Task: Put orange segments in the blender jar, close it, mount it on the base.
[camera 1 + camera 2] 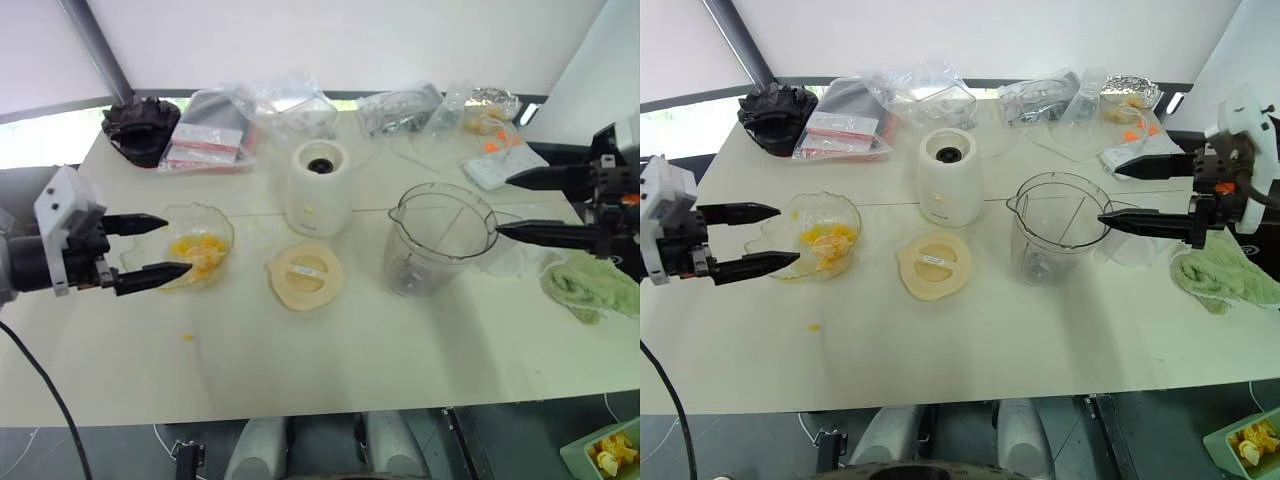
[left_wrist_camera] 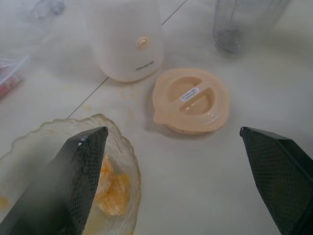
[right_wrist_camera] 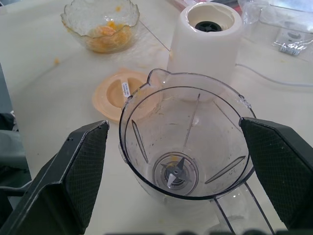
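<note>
The orange segments (image 1: 196, 250) lie in a crinkled clear dish (image 1: 214, 216) at the table's left. My left gripper (image 1: 175, 246) is open and empty, hovering at the dish's left side, with one fingertip over its near rim. The blender jar (image 1: 440, 238) stands upright and uncovered right of centre; its dark blade (image 3: 174, 171) shows at the bottom. My right gripper (image 1: 502, 206) is open and empty just right of the jar, level with its rim. The cream-white base (image 1: 320, 186) stands between dish and jar. A flat round cream lid (image 1: 305, 274) lies in front of the base.
Clear bags (image 1: 285, 110) and a black object (image 1: 142, 128) line the table's far edge. A foil dish (image 1: 495, 100) and a white item with orange bits (image 1: 500, 160) sit at the back right. A green cloth (image 1: 590, 285) lies at the right. An orange speck (image 1: 187, 337) marks the table.
</note>
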`<state>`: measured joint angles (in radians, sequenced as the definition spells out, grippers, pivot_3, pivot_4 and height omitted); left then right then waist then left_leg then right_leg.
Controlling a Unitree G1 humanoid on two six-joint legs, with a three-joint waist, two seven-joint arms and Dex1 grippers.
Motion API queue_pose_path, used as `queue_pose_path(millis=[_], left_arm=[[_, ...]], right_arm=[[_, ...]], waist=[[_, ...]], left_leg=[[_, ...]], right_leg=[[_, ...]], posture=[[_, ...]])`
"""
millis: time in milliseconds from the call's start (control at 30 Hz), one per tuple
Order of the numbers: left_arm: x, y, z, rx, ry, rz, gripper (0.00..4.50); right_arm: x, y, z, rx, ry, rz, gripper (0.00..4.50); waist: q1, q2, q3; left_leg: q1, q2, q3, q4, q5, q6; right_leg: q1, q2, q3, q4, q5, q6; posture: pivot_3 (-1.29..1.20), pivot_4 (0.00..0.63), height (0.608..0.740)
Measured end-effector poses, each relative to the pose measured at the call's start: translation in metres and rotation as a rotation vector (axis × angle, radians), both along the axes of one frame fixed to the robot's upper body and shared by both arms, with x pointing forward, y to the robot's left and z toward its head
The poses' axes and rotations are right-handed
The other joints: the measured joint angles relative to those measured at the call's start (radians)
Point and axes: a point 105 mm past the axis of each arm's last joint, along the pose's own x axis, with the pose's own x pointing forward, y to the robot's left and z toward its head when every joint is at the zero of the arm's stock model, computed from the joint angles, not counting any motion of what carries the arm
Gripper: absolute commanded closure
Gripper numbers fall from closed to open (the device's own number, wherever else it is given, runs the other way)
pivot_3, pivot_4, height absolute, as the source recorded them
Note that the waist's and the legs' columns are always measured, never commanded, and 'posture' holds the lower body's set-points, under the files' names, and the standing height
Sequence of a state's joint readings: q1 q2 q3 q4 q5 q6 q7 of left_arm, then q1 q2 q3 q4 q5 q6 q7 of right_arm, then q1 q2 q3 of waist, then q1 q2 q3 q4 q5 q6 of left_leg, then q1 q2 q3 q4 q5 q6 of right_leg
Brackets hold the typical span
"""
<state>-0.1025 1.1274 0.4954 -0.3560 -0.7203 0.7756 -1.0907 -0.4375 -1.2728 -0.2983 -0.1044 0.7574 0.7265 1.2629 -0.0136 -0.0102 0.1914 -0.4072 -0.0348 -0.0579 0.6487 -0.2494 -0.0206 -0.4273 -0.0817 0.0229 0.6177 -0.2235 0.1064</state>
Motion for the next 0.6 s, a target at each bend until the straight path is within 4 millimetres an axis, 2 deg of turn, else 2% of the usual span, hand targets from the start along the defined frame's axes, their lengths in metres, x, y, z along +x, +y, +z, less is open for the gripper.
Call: queue_pose_path(millis=[367,600], left_arm=[[0.007,-0.003,0.007,-0.006,-0.029,-0.009,0.00],[0.011,-0.002,-0.003,0.007,0.010,0.000,0.00]], right_arm=[[0.000,0.001,-0.002,0.006,-0.004,-0.021,0.05],[0.000,0.006,-0.004,0.014,-0.001,-0.018,0.05]], waist=[[0.000,0.000,0.000],[0.000,0.000,0.000]], left_leg=[[0.000,0.000,0.000,0.001,0.000,0.000],[0.000,0.000,0.000,0.001,0.000,0.000]], right_leg=[[0.000,0.000,0.000,0.001,0.000,0.000],[0.000,0.000,0.000,0.002,0.000,0.000]], posture=[[0.00,0.150,0.740],[0.00,0.150,0.740]])
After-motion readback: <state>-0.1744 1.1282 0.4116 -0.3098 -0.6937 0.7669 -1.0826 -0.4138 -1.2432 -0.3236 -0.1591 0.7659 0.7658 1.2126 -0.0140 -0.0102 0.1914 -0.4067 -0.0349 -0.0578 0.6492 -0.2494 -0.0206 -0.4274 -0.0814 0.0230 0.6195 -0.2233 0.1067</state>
